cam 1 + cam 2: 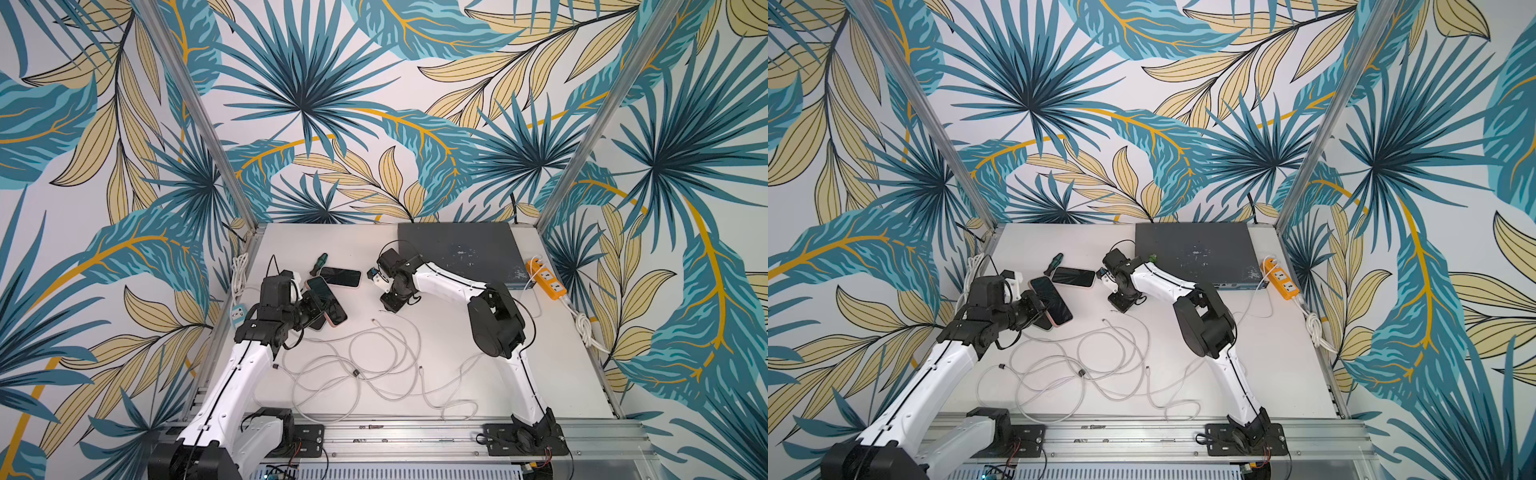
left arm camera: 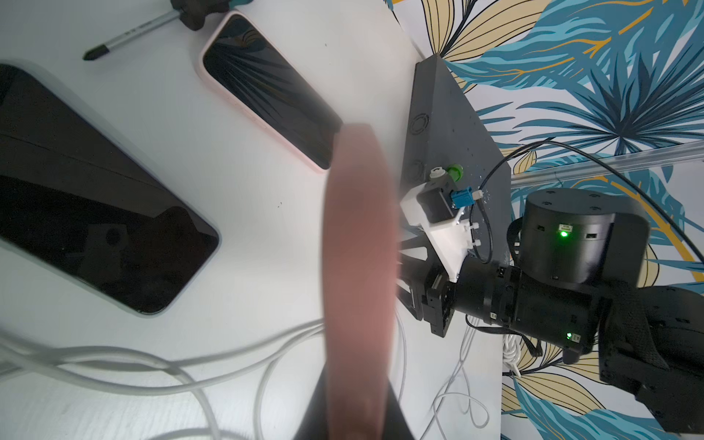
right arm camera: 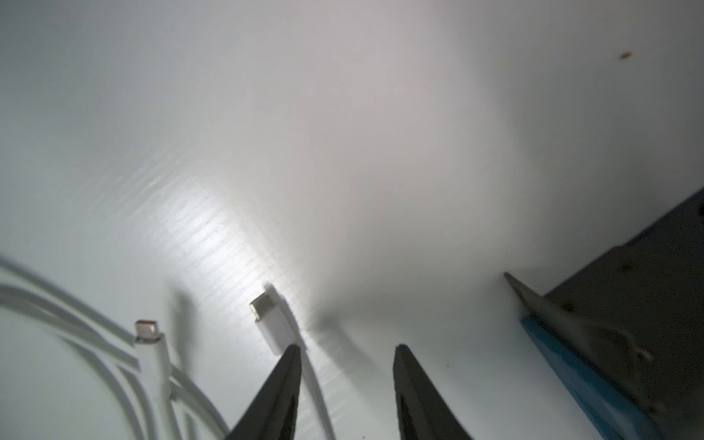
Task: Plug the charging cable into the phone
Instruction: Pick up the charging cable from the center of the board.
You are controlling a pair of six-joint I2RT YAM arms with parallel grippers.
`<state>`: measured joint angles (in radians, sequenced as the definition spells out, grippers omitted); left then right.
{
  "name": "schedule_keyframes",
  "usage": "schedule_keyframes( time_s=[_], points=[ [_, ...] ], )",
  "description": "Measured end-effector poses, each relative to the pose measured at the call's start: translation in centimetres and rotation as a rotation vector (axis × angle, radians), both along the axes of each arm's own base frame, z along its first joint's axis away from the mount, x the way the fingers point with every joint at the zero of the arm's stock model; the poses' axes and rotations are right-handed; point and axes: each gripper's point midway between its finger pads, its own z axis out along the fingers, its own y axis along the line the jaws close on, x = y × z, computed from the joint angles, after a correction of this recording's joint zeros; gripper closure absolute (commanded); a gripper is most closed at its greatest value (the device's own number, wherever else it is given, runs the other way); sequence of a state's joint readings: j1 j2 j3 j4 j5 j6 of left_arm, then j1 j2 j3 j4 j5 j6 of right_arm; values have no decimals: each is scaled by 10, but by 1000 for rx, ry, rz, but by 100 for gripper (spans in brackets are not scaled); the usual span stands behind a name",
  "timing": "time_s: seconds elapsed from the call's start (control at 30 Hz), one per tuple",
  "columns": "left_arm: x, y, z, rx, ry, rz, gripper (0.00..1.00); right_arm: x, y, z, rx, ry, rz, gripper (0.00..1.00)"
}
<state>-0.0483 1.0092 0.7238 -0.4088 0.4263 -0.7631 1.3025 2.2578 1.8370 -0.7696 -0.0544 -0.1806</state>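
My left gripper [image 1: 309, 308] [image 2: 356, 413] is shut on a pink-cased phone [image 1: 328, 302] [image 1: 1055, 306], held tilted above the table; in the left wrist view its edge [image 2: 358, 259] is a blur between the jaws. White charging cables [image 1: 353, 365] [image 1: 1059, 365] lie tangled mid-table. One plug end [image 1: 374, 321] [image 1: 1104, 321] [image 3: 272, 324] rests on the table just beside my right gripper [image 1: 386, 308] [image 3: 346, 350]. That gripper points down at the table, open, with nothing between its fingers. A second plug [image 3: 146, 329] lies further off.
A second phone [image 1: 340, 276] [image 2: 266, 87] and a green-handled screwdriver [image 1: 318, 264] lie behind the held phone; a third phone [image 2: 95, 228] lies under it. A dark grey box [image 1: 461, 249] fills the back right, with an orange power strip [image 1: 546, 278] beside it.
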Motion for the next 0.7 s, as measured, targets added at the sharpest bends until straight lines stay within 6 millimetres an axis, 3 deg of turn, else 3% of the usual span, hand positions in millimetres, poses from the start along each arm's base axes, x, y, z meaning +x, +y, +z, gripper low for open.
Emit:
schedule_keyframes(
  time_s=[0.3,0.5,0.7],
  points=[
    [0,0,0,0,0,0,100,-22,5,2,19,26,67,61],
    [0,0,0,0,0,1,100,-19,2,-15,-21,12,80,62],
    [0,0,0,1,0,0,100,-18,4,-16,-13,2,91,74]
  ],
)
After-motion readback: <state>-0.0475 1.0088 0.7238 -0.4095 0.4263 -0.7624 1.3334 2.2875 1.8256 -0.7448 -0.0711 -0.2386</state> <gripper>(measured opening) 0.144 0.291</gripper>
